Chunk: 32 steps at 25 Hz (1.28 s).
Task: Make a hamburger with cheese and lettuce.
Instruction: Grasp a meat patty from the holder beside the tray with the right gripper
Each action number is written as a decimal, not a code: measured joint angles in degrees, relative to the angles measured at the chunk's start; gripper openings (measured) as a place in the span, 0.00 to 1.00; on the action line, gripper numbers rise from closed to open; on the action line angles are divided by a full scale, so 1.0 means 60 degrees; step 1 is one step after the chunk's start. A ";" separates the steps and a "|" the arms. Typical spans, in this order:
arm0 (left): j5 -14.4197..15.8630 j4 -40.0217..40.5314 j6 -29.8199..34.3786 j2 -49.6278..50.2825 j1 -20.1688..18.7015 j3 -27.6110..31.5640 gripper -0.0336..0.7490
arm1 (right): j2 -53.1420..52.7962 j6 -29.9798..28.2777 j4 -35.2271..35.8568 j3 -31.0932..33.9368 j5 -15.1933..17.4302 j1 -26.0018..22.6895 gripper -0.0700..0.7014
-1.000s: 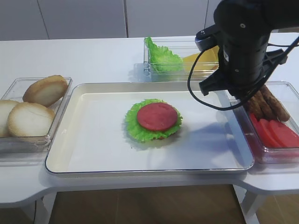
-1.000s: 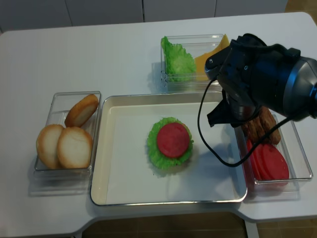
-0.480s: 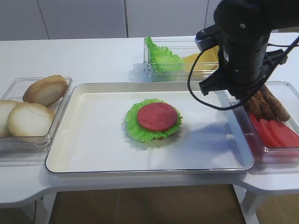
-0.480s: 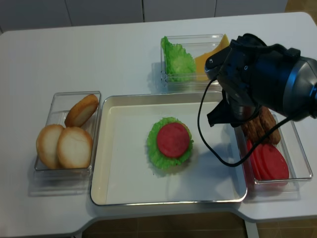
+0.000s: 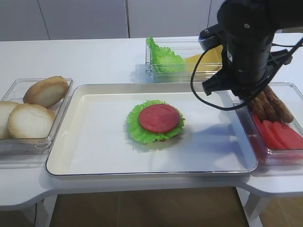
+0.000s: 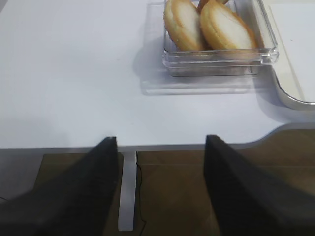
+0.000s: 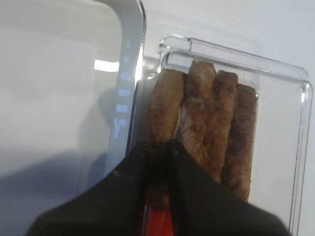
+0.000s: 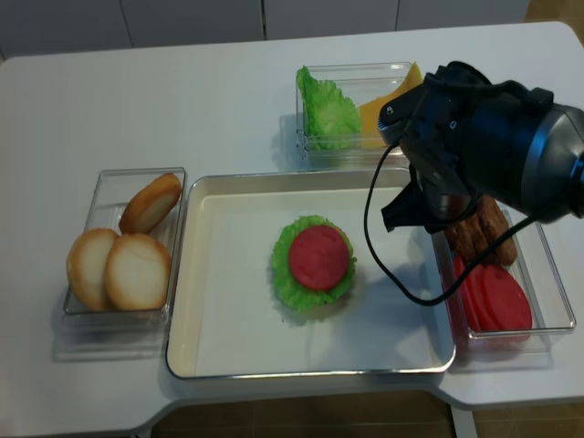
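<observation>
Gripping a patty is where I judge the step stands: the right gripper (image 7: 158,162) sits low over the clear bin (image 7: 300,147) that holds the brown patties (image 7: 216,128), which stand on edge, packed side by side.

Risks from here:
- The patties touch one another — lifting the nearest one could drag its neighbour up and drop it on the tray (image 5: 94,156) or the table (image 5: 71,56).
- The hold looks to be on a thin edge only; a rough, stiff disc caught that way could pivot or slip on the way over.
- The bin wall lies just beside the tray rim, at 9 o'clock of the patties in the wrist view; a low exit could catch the wall and shift the bin.
- A careless placement could knock the red slice (image 5: 159,117) off the lettuce leaf (image 5: 137,130).

Fingers: the right fingers (image 7: 189,172) are nearly together, pinching the edge of the leftmost patty (image 7: 162,113) — a narrow gap with brown showing in it. The left gripper (image 6: 160,189) has its fingers wide apart, holding nothing, over the table edge at 6 o'clock of the bun bin (image 6: 219,54).

The hamburger (image 8: 315,263) lies mid-tray, no patty on it yet. The cheese (image 8: 388,100) rests in the far bin (image 8: 301,146) beside spare lettuce (image 8: 326,111), at 12 o'clock of the tray.
</observation>
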 joint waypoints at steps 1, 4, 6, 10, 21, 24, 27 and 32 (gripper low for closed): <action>0.0000 0.0000 0.0000 0.0000 0.0000 0.0000 0.57 | -0.0042 0.0039 -0.0022 0.0000 -0.0018 0.0000 0.23; 0.0000 0.0000 0.0000 0.0000 0.0000 0.0000 0.57 | -0.0166 0.0115 -0.0084 0.0000 -0.0038 0.0000 0.23; 0.0000 0.0000 0.0000 0.0000 0.0000 0.0000 0.57 | -0.0275 0.0115 -0.0095 0.0000 -0.0038 0.0000 0.23; 0.0000 0.0000 0.0000 0.0000 0.0000 0.0000 0.57 | -0.0434 0.0172 -0.0128 0.0000 -0.0050 0.0000 0.21; 0.0000 0.0000 0.0000 0.0000 0.0000 0.0000 0.57 | -0.1038 0.0225 -0.0168 0.0000 0.0009 0.0000 0.13; 0.0000 0.0000 0.0000 0.0000 0.0000 0.0000 0.57 | -0.1035 0.0225 -0.0168 0.0000 0.0009 0.0000 0.13; 0.0000 0.0000 0.0000 0.0000 0.0000 0.0000 0.57 | -0.1035 0.0097 -0.0128 0.0000 0.0009 0.0000 0.16; 0.0000 0.0000 0.0000 0.0000 0.0000 0.0000 0.57 | -0.0824 0.0053 -0.0023 0.0000 0.0009 0.0000 0.45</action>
